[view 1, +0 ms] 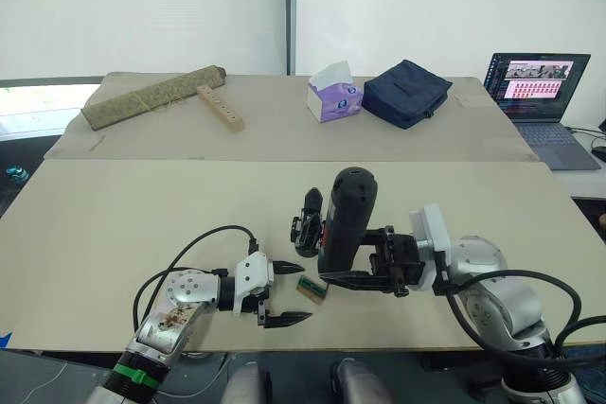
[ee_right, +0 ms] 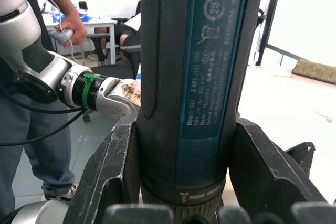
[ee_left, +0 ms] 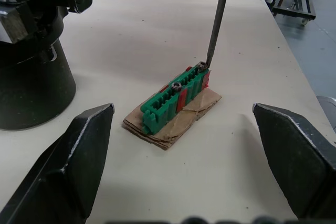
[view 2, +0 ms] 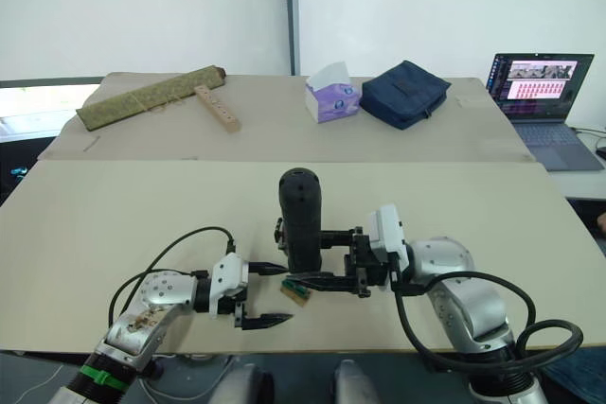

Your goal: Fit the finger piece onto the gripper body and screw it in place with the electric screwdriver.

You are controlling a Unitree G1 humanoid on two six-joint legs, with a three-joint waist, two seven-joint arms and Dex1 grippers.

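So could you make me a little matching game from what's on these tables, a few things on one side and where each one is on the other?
Things:
1. electric screwdriver
2. green block
3. tissue box
4. laptop

Places:
A. far table, beside the navy pouch
B. on a cardboard scrap, between the open left gripper fingers
C. far right edge, screen lit
D. clamped upright in the right gripper

Pairs: 1-D, 2-B, 3-A, 4-C

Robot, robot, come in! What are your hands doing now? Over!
Right gripper shut on electric screwdriver, bit on green block. Left gripper open. Gripper body behind.
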